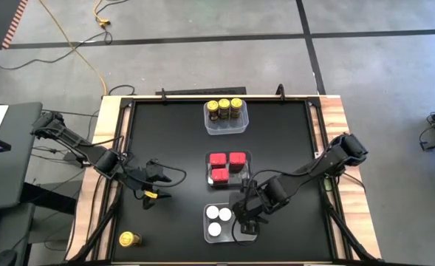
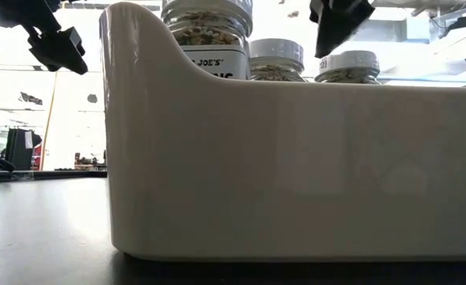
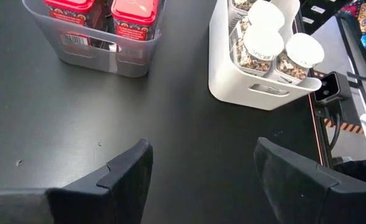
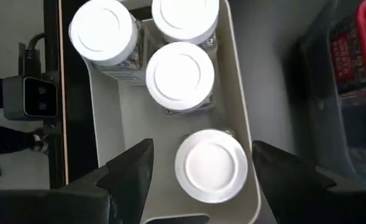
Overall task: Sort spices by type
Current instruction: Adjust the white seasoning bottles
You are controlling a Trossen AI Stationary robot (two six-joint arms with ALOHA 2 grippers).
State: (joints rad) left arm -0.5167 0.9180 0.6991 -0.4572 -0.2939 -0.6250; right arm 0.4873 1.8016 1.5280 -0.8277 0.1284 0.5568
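Note:
Three bins stand in a row down the table's middle. The far clear bin [image 1: 225, 122] holds three yellow-capped jars [image 1: 224, 108], and the middle one [image 1: 227, 168] holds red tins [image 3: 133, 12]. The near white bin [image 4: 238, 118] holds several white-capped jars [image 4: 179, 74]. My right gripper [image 4: 201, 158] hangs open above this bin, its fingers on either side of one upright jar [image 4: 210, 165], clear of it. My left gripper [image 3: 201, 162] hovers open over bare table at the left [image 1: 156, 188]. One yellow-capped jar [image 1: 130, 239] stands upright at the near left corner.
A small camera [image 4: 30, 99] sits at the table's near edge, right beside the white bin. Raised wooden borders [image 1: 335, 125] run along the table's sides. Bare black tabletop [image 1: 165, 133] lies between the left arm and the bins.

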